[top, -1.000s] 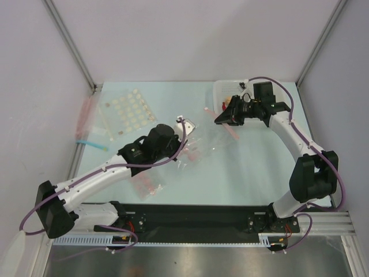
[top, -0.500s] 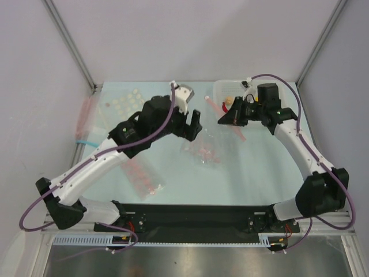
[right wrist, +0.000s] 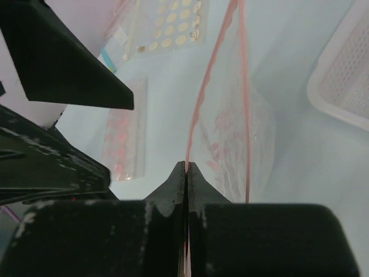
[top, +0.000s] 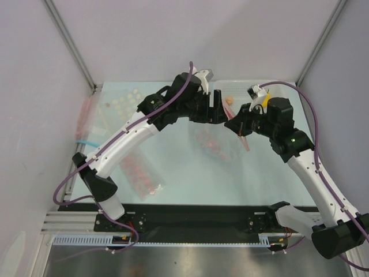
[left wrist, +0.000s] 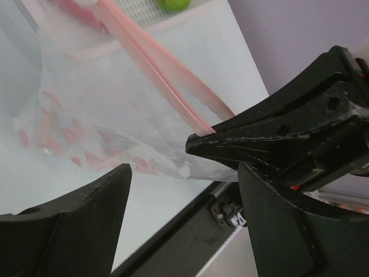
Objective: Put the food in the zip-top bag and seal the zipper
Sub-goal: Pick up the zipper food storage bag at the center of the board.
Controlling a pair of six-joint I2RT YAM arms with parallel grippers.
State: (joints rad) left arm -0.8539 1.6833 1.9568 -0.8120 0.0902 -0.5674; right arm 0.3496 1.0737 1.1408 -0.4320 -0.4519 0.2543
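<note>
Top external first: the left arm reaches to 12 o'clock of the table, and the left gripper (top: 214,108) hangs there with its black fingers spread wide, nothing between them. Just at its 3 o'clock, the right gripper (top: 235,124) pinches the zipper (top: 245,142), a narrow pink-red strip slanting toward 5 o'clock. Below it the zip-top bag (top: 218,145) sits at mid-table, clear, thin and crinkly. Pink-red blobs show through the film, but whether they are inside or under it, I cannot tell. A small beige bulb (top: 230,101) lies at the bag's 12 o'clock. A flat packet of pink-red round pieces (top: 141,173) is at 8 o'clock, and a packet of pale round pieces (top: 122,105) at 10 o'clock.

Over to the left wrist view: two matte black fingers frame the bottom, far apart, gripping nothing. Between them the bag's film hangs from the strip, wrinkled and glossy. The strip runs from 11 o'clock down to the right gripper's scuffed tips, clamped partway along it. Up at 12 o'clock is something the top camera hides: the green round fruit (left wrist: 173,4) in a white perforated tray (left wrist: 141,10).

Right wrist view: the fingers are pressed flat together on the strip. Here too the mouth shows agape. Two pink lips draw together toward 12 o'clock, the wavy left one running into the tips and the straighter right one standing clear. The tray's rounded corner is at 3 o'clock.
</note>
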